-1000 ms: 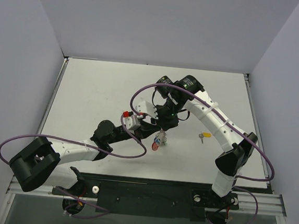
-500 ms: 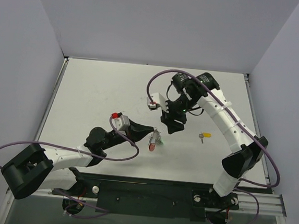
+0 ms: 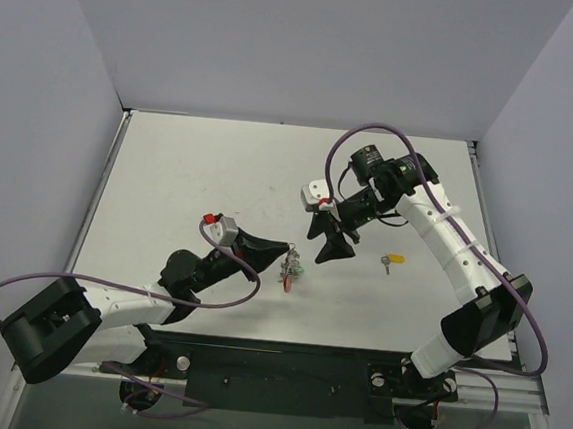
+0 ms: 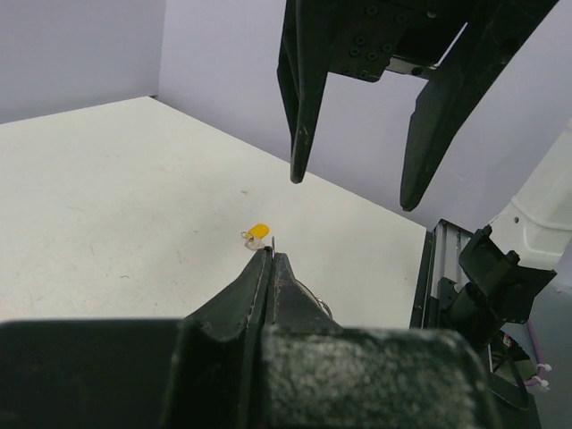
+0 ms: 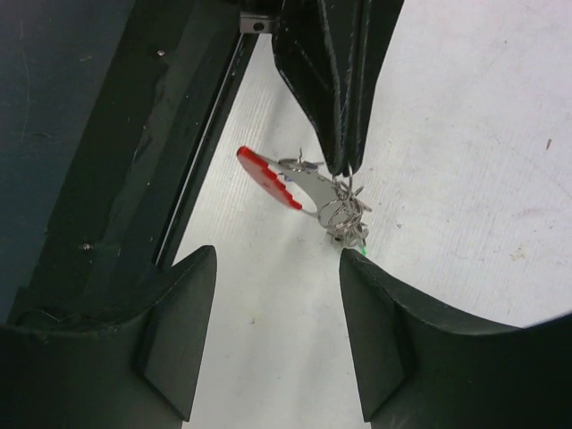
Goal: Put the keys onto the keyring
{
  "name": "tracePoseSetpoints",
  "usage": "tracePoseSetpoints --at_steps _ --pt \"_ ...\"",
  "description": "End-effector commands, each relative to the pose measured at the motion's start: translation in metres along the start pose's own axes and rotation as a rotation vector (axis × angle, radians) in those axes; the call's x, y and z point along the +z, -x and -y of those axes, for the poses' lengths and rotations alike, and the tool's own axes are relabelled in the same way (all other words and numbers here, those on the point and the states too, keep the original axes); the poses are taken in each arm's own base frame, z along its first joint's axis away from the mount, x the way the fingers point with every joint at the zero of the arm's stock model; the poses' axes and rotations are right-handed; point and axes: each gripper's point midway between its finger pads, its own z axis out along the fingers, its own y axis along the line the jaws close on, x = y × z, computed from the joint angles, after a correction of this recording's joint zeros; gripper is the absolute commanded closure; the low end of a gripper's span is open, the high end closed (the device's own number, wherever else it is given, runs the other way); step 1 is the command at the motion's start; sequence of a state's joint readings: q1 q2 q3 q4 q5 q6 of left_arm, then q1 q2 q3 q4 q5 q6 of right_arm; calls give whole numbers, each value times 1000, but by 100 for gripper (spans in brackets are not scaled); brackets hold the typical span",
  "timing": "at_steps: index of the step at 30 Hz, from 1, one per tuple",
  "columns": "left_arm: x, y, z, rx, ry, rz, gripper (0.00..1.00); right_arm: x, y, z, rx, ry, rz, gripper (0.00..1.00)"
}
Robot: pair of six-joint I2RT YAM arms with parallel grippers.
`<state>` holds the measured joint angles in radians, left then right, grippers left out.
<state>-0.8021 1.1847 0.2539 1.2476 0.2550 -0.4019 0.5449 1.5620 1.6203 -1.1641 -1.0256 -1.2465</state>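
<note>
the right gripper (image 4: 351,192) has just let go and backed away from the keyring (image 5: 299,183), its jaws now wide with nothing in them. the left gripper (image 5: 344,161) stays pinched shut on the keyring, threaded keys (image 5: 349,216) dangling. the yellow key (image 3: 394,257) lies well right of the keyring; the right gripper goes back to the keyring next.

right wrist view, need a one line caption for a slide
Open right gripper faces the shut left gripper, which pinches a red and silver keyring with keys bunched against it.
</note>
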Motion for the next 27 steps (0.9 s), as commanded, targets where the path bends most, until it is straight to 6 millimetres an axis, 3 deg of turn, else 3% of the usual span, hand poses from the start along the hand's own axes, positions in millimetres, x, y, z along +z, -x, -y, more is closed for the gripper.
tracePoseSetpoints --at_steps 1,9,15,22,27 --pt "5 102 45 65 -169 389 100 6 28 6 5 37 127 48" --pt "14 99 45 127 -178 343 100 12 17 42 245 -110 84 51" --pt "22 104 46 142 -195 356 100 20 16 36 245 -93 94 59" --pt "24 107 43 148 -179 365 100 24 20 29 233 -67 110 78" --pt "23 104 38 148 -150 357 100 21 21 26 228 -71 114 79"
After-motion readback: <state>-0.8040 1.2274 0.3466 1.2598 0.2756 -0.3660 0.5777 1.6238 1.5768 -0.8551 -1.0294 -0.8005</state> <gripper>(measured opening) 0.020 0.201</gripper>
